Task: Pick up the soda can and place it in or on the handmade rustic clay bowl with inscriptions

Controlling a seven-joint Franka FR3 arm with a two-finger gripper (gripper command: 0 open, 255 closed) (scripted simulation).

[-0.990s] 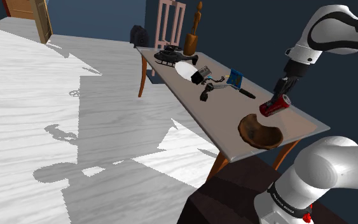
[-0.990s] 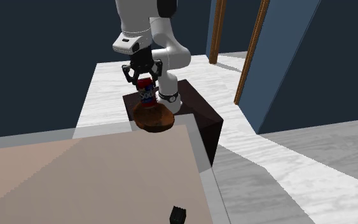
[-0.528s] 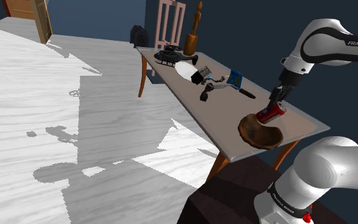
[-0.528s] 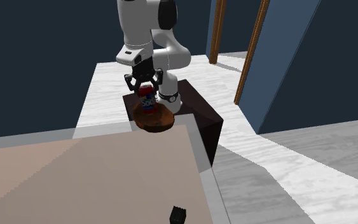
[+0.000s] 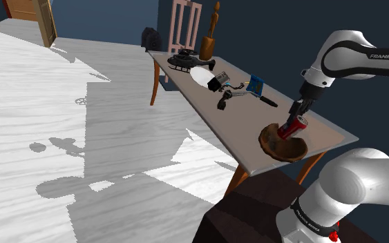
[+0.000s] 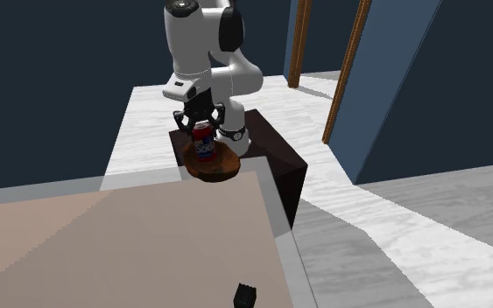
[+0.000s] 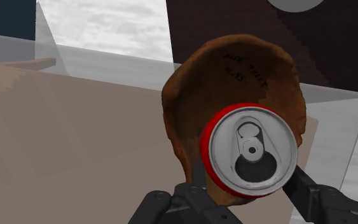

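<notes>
**Red soda can [image 5: 293,127] inside the brown clay bowl [image 5: 280,147], tool clasped on it**

Red-sided with a silver top, the soda can [image 7: 252,150] has its lower end down inside the clay bowl [image 7: 234,76]. It leans a little in the shoulder view and looks nearly upright in the second exterior view [image 6: 204,143]. Whether its base touches the bowl's floor cannot be told. The tool [image 7: 250,183] is narrowed onto the can, one black finger [image 7: 195,184] against each side near the top. From the shoulder view the tool [image 5: 298,116] comes down on the can from above.

The bowl [image 6: 214,167] is rough and uneven at the rim, with dark inscriptions [image 7: 236,66] on its inner wall. It rests at the end of the tan surface [image 5: 234,124] nearest the dark stand [image 6: 275,162]. Farther along the surface (well apart from the bowl) lie a small blue item [image 5: 256,84] and a cluster of black and white objects, too small to name. A pink chair [image 5: 186,26] stands at the far end.
</notes>
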